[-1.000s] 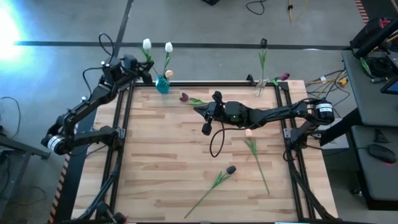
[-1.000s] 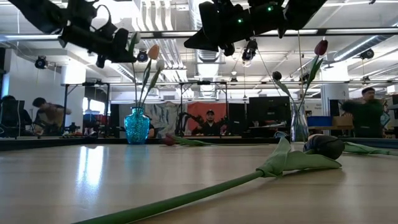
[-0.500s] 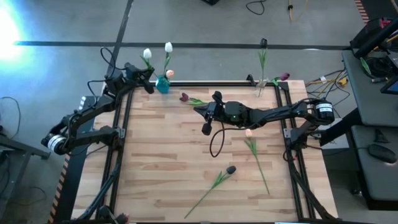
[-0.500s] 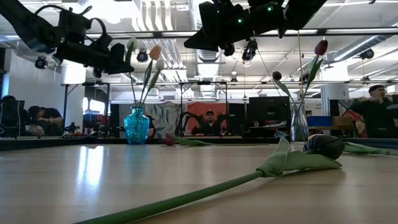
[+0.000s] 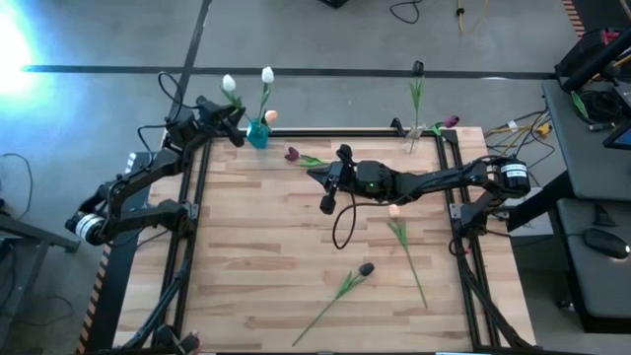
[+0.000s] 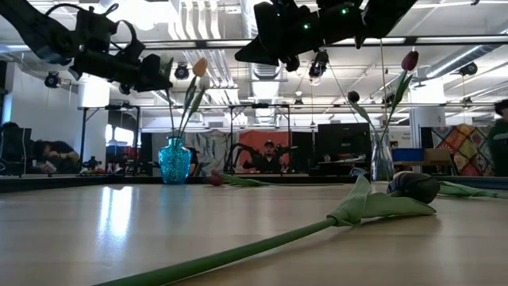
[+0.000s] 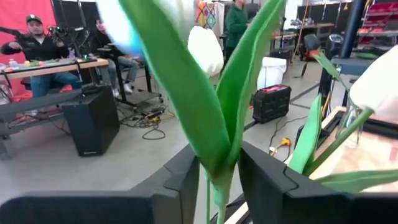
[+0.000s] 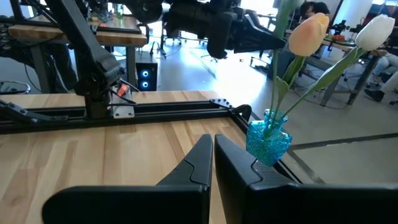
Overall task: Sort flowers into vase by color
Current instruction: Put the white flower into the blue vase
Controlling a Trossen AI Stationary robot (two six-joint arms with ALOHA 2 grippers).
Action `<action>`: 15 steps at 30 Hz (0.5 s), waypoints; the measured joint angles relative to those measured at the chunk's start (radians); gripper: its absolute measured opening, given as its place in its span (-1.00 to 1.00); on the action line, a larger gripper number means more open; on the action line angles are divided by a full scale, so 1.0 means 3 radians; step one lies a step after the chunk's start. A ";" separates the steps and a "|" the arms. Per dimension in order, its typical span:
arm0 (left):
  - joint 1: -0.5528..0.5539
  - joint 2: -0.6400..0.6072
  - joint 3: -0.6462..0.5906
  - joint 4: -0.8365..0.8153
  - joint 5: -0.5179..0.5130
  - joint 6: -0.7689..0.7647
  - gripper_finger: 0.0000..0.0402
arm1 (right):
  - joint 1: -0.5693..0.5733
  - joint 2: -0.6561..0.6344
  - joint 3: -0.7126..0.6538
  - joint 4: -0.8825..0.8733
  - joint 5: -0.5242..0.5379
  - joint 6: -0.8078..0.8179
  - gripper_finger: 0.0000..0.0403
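Note:
My left gripper (image 5: 237,126) is at the far left corner, just left of the blue vase (image 5: 258,132), opening around a white tulip (image 5: 229,84). The vase also holds a second white tulip (image 5: 267,74) and a peach one (image 5: 270,116). My right gripper (image 5: 314,174) hangs shut and empty over the table's far middle. A dark pink tulip (image 5: 293,154), a peach tulip (image 5: 394,210) and a dark tulip (image 5: 366,268) lie flat on the wood. A clear vase (image 5: 416,133) at the far right holds a dark tulip (image 5: 418,67) and a pink one (image 5: 452,121). My left gripper is letting go of the white tulip's stem at the base of its leaves (image 7: 214,186) between its two fingers (image 7: 183,180). The fingers come level from the table's left, lying across the stem. The tulip stands nearly upright, its leaves (image 7: 186,93) and head above the fingers. The stem's lower end is hidden.
A black cable (image 5: 340,232) loops down from my right arm over the table's middle. The dark tulip's long stem (image 6: 238,254) runs across the near part of the table. A raised black rail (image 5: 325,131) edges the far side. People sit and stand in the room behind.
My left gripper has dropped a little, carrying the white tulip with it. The tulip's head is no closer to the other flowers in the vase. My right arm has kept still.

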 joint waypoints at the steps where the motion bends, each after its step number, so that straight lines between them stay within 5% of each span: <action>1: 0.0000 0.0000 0.0003 -0.0021 0.0000 0.0029 -0.50 | 0.0000 0.0000 0.0000 0.0000 -0.0001 0.0000 -0.95; 15: -0.0001 -0.0002 -0.0011 -0.0346 0.0014 0.0157 -0.21 | 0.0000 0.0000 0.0000 0.0000 -0.0001 0.0029 -0.95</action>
